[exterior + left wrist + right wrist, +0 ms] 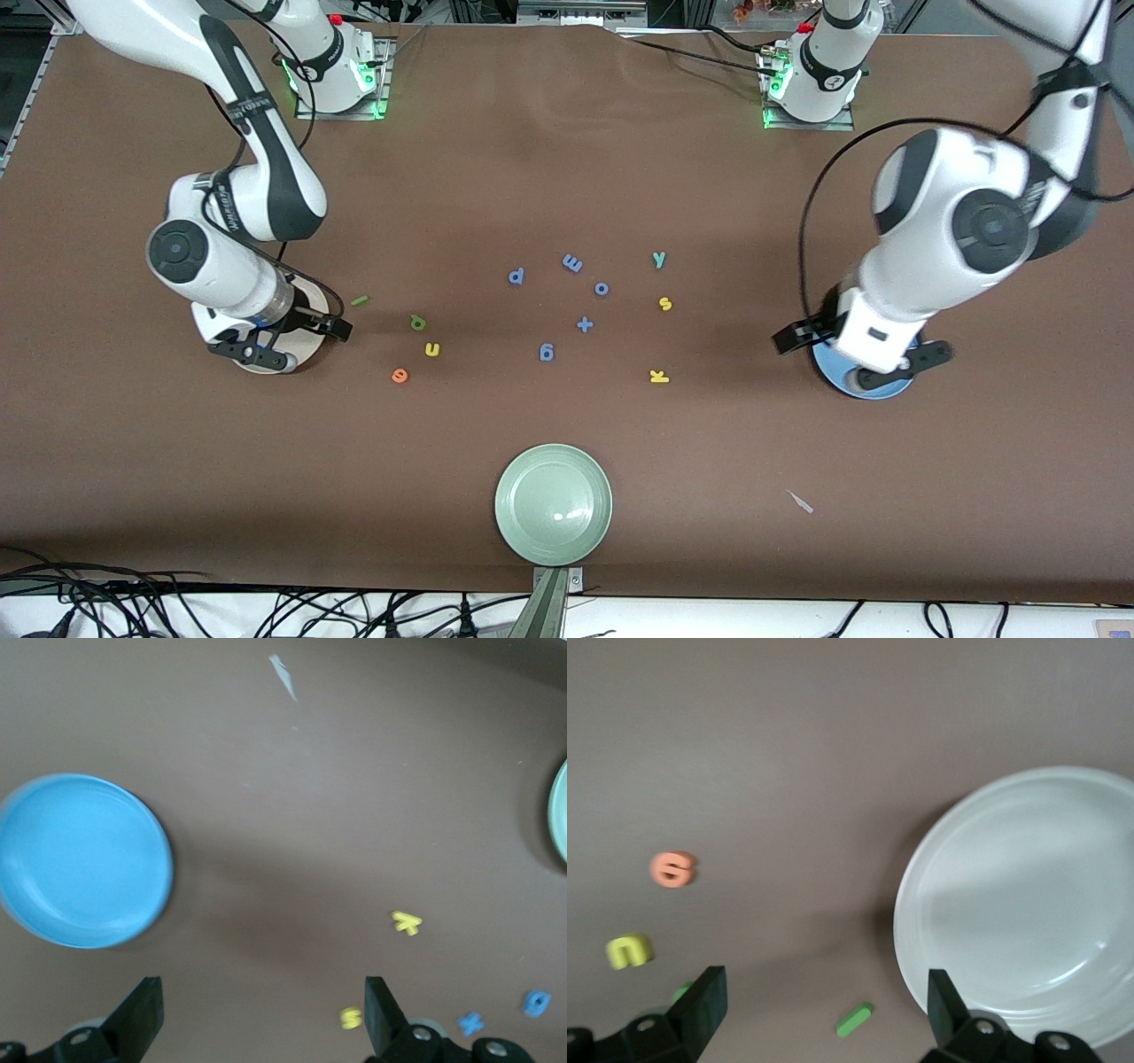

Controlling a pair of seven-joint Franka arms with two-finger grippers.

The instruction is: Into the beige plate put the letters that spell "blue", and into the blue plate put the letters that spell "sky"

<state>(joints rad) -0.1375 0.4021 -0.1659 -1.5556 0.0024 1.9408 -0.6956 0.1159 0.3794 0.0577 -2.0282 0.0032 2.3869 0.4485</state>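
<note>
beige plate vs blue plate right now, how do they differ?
Colour: the beige plate is cream, the blue plate light blue. Place: the beige plate sits at the right arm's end of the table under the right end effector; the blue plate sits at the left arm's end under the left end effector. Neighbours: the green bar lies beside the beige plate; the yellow k lies apart from the blue one. Shared: round, rimmed, empty.

From high across the tabletop [567, 133] we look down toward both robot bases. Our left wrist camera looks down from close above, sharing with the high view the blue plate [81, 859] and the yellow k [407, 922]. Our right wrist camera looks down likewise, sharing the beige plate [1028, 904] and the orange e [673, 869].
</note>
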